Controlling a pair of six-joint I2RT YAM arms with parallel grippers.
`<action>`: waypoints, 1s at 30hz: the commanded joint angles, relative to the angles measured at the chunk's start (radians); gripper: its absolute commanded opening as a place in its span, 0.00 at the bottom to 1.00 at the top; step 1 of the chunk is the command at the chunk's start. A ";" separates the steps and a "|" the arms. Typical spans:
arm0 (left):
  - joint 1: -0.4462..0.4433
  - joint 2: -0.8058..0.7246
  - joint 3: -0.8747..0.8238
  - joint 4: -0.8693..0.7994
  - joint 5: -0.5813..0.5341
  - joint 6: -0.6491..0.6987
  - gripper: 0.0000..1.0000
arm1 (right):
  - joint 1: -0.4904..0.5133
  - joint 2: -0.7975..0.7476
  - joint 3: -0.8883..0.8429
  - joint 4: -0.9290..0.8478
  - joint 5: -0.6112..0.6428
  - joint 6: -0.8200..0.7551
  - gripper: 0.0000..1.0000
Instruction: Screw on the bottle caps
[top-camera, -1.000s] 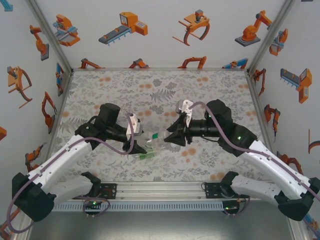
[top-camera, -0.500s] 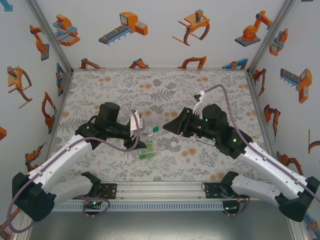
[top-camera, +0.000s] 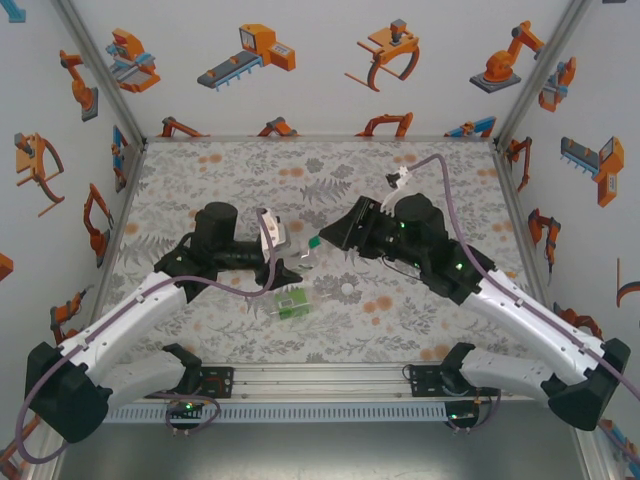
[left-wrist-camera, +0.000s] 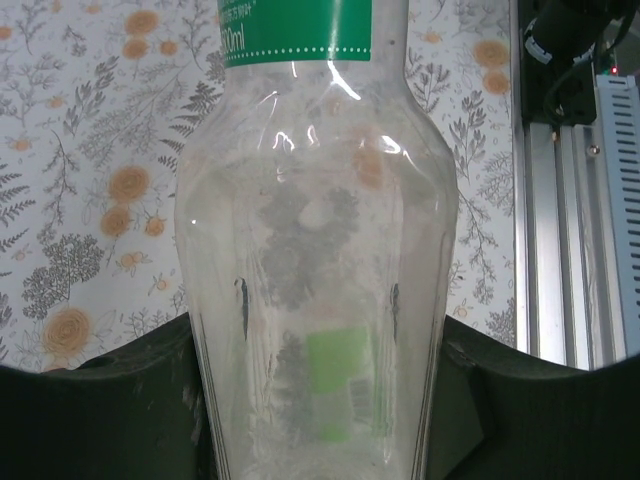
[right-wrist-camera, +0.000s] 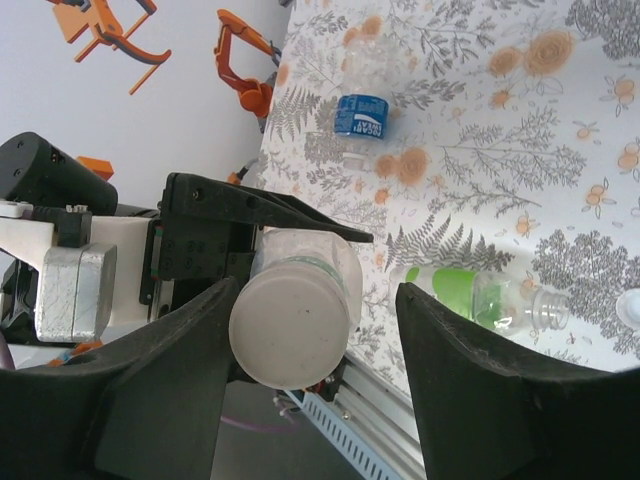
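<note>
My left gripper (left-wrist-camera: 320, 400) is shut on the lower body of a clear bottle (left-wrist-camera: 315, 220) with a dark green label band (left-wrist-camera: 295, 30), holding it above the table (top-camera: 230, 175). A white cap (right-wrist-camera: 295, 325) sits on that bottle's neck. My right gripper (right-wrist-camera: 318, 300) is open around the cap, its left finger close against it and its right finger well apart. A second bottle with a light green label (right-wrist-camera: 470, 293) lies on the table, its neck bare. A blue-labelled bottle (right-wrist-camera: 360, 113) lies further back. A loose white cap (top-camera: 348, 290) rests on the table.
The aluminium rail (top-camera: 320, 380) with both arm bases runs along the near edge. White walls with orange robot pictures enclose the floral table on three sides. The lying light-green bottle (top-camera: 292, 303) is just below the held one (top-camera: 305, 252).
My right gripper has opened off the held bottle's cap, turned its wrist and moved toward the far edge. The left gripper has moved the bottle slightly away from the near edge.
</note>
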 joint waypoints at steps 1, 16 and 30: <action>-0.010 0.002 0.000 0.089 0.022 -0.055 0.00 | -0.004 0.026 0.044 0.030 0.015 -0.060 0.59; -0.015 0.016 -0.004 0.125 -0.023 -0.091 0.18 | -0.019 0.061 0.038 0.065 -0.004 -0.090 0.37; -0.012 0.014 0.011 0.041 -0.191 -0.096 0.97 | -0.119 0.091 0.090 -0.060 -0.004 -0.254 0.31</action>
